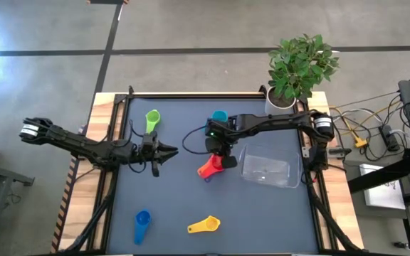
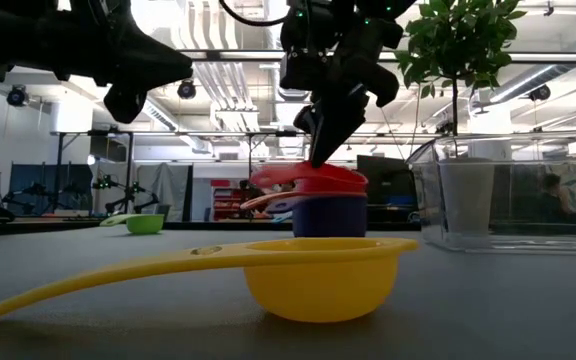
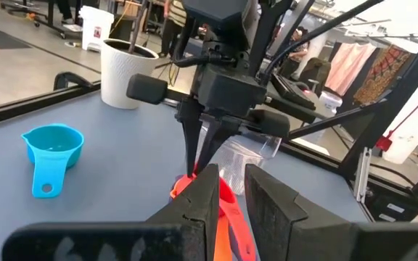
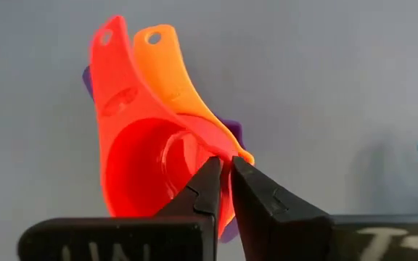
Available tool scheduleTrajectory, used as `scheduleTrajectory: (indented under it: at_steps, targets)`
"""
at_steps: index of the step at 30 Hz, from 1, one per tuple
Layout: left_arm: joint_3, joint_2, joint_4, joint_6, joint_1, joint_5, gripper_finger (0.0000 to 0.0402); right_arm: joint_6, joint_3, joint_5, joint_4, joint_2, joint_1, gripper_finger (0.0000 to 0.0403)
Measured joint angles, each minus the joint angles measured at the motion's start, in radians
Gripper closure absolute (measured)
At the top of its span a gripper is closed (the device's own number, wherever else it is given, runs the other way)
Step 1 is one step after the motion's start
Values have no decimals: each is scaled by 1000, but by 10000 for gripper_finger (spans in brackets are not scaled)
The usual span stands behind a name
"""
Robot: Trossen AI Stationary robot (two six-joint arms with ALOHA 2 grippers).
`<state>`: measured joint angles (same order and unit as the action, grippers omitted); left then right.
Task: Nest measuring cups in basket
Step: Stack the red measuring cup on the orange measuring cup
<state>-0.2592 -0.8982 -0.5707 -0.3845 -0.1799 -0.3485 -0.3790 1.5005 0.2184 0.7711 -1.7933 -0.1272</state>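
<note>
1. The right gripper (image 1: 220, 151) is near the middle of the table (image 1: 176, 206), pointing down over a small stack of cups. Its jaws are closed on the rim of the red cup (image 4: 140, 156); the right wrist view shows the two fingers pinched together on the thin edge.
2. The red cup lies on top of the stack and is tilted. The orange cup (image 4: 169, 69) is directly under it, with its handle beside the red handle. A purple cup (image 2: 330, 214) is at the bottom and stands on the table.
3. The basket (image 1: 267, 168) is just beside the stack, toward the right edge of the table. It is empty. Between the stack and the basket wall there is only a narrow gap.
4. The left gripper (image 1: 164, 150) hangs above the table to the left of the stack, pointing toward it, well apart. Its jaws are a little apart and hold nothing.
5. The light blue cup (image 1: 219, 116) stands behind the right gripper, near the far edge of the table. The green cup (image 1: 151, 119) is also near the far edge, more to the left.
6. The dark blue cup (image 1: 142, 227) and the yellow cup (image 1: 205, 226) lie near the front edge, apart from each other, with free table around them.
7. A white plant pot (image 1: 282, 100) stands at the far right corner, behind the basket.
</note>
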Motion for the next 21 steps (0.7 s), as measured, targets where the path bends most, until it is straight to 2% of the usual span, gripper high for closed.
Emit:
scheduleTrajectory:
  at_steps: [6, 12, 18, 21]
  targets:
    - [0, 0, 5, 0, 0, 0, 352, 2, 0, -7, 2, 9, 0, 337]
    - [0, 0, 7, 0, 0, -2, 352, 62, 0, -16, 10, 75, 0, 302]
    - [0, -23, 9, -3, 0, -6, 352, 117, -3, -38, 33, 192, 14, 304]
    - [0, -58, -8, -11, 0, -8, 352, 141, -42, -37, -17, 261, 42, 310]
